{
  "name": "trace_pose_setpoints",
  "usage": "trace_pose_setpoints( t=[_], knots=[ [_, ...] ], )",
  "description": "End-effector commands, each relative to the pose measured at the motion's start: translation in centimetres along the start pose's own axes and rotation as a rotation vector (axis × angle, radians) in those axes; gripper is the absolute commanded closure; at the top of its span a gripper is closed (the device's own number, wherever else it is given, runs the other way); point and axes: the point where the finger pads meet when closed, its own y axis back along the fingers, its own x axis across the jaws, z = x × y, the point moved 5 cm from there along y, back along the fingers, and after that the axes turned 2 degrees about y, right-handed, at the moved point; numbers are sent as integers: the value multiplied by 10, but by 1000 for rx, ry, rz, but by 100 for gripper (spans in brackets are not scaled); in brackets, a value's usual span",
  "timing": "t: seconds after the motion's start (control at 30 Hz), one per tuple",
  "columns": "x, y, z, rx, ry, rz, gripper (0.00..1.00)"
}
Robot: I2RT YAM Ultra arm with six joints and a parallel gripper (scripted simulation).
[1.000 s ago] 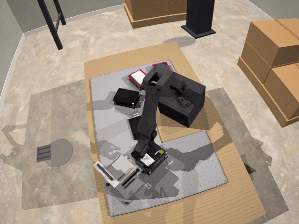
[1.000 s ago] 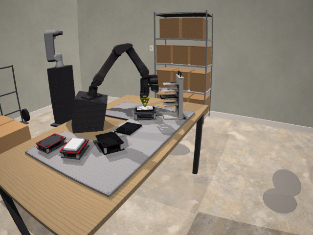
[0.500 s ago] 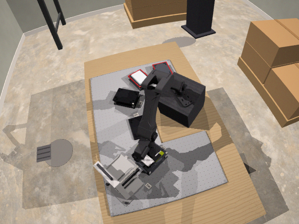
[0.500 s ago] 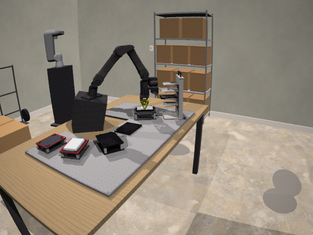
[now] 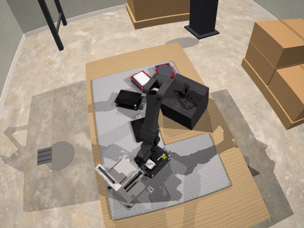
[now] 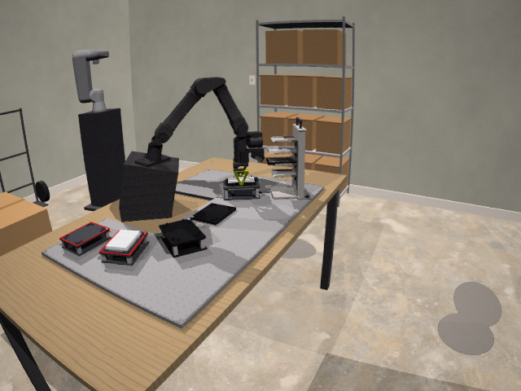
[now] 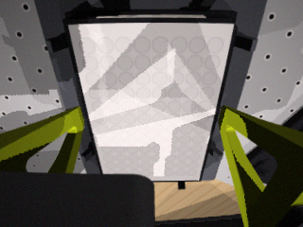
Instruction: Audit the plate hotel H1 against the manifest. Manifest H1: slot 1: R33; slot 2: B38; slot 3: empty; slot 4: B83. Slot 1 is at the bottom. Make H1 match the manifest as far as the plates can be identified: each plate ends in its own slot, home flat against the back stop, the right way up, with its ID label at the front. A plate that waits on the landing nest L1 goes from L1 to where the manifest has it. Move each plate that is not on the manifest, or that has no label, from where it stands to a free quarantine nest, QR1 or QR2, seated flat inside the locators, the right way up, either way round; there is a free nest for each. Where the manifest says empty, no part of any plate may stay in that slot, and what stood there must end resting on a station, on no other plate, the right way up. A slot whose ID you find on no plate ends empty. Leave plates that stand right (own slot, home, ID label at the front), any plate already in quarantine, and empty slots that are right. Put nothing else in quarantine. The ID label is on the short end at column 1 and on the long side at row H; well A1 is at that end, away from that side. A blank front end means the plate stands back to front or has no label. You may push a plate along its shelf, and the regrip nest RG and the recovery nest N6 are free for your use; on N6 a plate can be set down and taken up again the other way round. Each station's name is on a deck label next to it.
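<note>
A white well plate (image 7: pixel 151 99) lies flat on a black nest (image 6: pixel 241 191) next to the plate hotel (image 6: pixel 290 164). My gripper (image 7: pixel 151 113) is open just above this plate, with one yellow finger outside each long side and neither touching it. It also shows in the overhead view (image 5: pixel 154 162) and the side view (image 6: pixel 241 177). The hotel (image 5: pixel 120 176) holds plates on its shelves (image 6: pixel 278 155); their labels are too small to read. A white plate (image 5: pixel 140 78) sits in one red-edged quarantine nest; the other red-edged nest (image 5: pixel 165 70) holds no plate.
A raised black nest (image 5: pixel 128 99) and a flat black pad (image 5: pixel 136 126) lie mid-mat. The arm's black pedestal (image 5: pixel 184 100) stands at the right. The hotel's upright post (image 6: pixel 299 157) is close beside the gripper.
</note>
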Motion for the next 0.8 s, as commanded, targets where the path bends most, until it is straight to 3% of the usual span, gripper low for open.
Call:
trace_pose_setpoints(
  t=[0.0,0.03,0.7,0.73,0.77],
  knots=[
    [0,1,3,-13,0,3,0],
    [0,1,3,-13,0,3,14],
    [0,1,3,-13,0,3,14],
    [-2,-7,-6,12,1,0,14],
    [-2,-1,-4,3,1,2,14]
  ],
)
